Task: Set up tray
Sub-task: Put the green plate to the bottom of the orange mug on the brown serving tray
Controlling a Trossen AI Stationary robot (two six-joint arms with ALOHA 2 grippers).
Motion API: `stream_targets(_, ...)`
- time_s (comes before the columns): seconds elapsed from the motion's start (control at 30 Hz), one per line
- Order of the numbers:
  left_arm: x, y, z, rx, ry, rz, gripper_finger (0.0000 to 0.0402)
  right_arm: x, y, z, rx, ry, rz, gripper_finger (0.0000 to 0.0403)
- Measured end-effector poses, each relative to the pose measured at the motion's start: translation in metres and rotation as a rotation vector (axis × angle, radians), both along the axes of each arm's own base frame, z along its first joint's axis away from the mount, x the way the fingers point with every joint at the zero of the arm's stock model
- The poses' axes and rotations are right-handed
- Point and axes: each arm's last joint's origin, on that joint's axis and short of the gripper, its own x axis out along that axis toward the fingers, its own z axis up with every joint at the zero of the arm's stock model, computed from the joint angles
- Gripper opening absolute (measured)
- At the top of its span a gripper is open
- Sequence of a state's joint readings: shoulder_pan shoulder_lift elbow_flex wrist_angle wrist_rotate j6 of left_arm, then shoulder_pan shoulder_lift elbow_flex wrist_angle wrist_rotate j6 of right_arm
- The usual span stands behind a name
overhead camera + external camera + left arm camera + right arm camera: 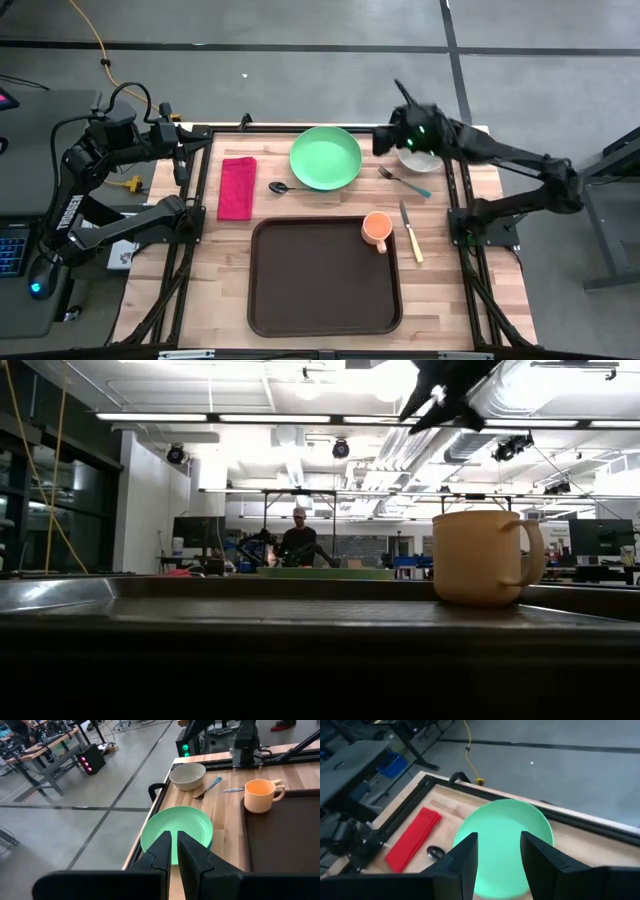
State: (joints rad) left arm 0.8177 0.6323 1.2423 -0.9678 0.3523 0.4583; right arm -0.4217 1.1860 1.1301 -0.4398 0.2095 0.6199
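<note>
right end effector (385,140): spread, empty, above table edge | green plate (326,157): just ahead of it | tray (325,277): well behind, orange cup (377,229) on it | left end effector (175,851): nearly pressed together, empty

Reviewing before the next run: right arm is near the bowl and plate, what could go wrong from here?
1. The right gripper has open fingers near the green plate, beside the bowl; a descent could clip either rim.
2. The fork lies close to the bowl and could get swept.
3. The orange mug sits at the tray corner, where an incoming plate could bump it.
</note>
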Motion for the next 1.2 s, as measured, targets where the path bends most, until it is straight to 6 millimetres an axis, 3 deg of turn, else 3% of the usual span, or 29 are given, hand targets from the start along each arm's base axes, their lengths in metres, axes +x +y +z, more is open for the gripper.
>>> stream_targets(0.27,0.001,0.0,0.003,-0.012,-0.039,0.004,0.0062,0.045,-0.066,-0.028,0.041,-0.014,0.176,0.0124)
stream_targets(0.5,0.001,0.0,0.004,-0.034,-0.06,-0.001,0.0062,0.095,-0.09,-0.043,0.138,0.355,0.316,0.0124)
stream_targets(0.67,0.001,0.0,0.004,-0.04,-0.063,0.002,0.0062,0.115,-0.097,-0.058,0.214,0.645,0.318,0.0124)
stream_targets(0.83,0.001,0.0,0.004,-0.04,-0.063,0.002,0.0062,0.122,-0.103,-0.073,0.236,0.7,0.309,0.0124)
stream_targets(1.0,0.001,0.0,0.004,-0.037,-0.062,0.001,0.0062,0.114,-0.108,-0.098,0.293,0.755,0.293,0.0131)
stream_targets(1.2,0.001,0.0,0.004,-0.021,-0.054,-0.002,0.0062,0.103,-0.117,-0.118,0.367,0.741,0.269,0.0193)
